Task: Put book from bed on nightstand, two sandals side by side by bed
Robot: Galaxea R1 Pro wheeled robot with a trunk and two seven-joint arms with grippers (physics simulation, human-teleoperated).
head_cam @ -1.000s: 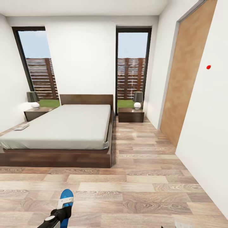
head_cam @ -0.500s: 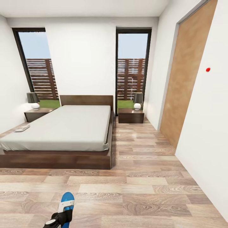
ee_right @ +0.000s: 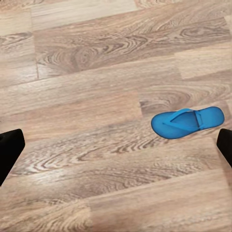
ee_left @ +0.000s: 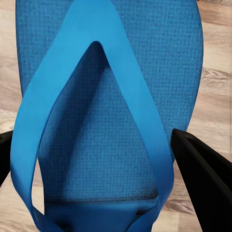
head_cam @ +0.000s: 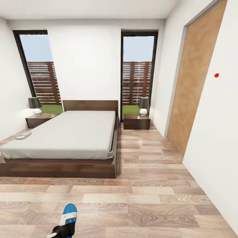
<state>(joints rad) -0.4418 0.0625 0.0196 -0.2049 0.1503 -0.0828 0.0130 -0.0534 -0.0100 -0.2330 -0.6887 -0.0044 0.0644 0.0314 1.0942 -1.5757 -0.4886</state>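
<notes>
A: Where's the book [head_cam: 23, 135]?
B: Near the left edge of the bed [head_cam: 72, 132].
A: And the sandals?
B: Left end effector [head_cam: 64, 227] pinches one sandal [ee_left: 108, 111]; the other sandal [ee_right: 187, 121] lies on the floor [ee_right: 96, 96], right end effector's fingers spread.

White walls, wood-plank floor [head_cam: 155, 185], two tall windows [head_cam: 138, 71], brown sliding door [head_cam: 195, 76]

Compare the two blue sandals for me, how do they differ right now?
One sandal sits between the left gripper fingers, carried above the floor; the other sandal lies flat on the planks, untouched. The held one appears close up, the loose one small and distant. Both are bright blue, with Y-shaped straps.
</notes>
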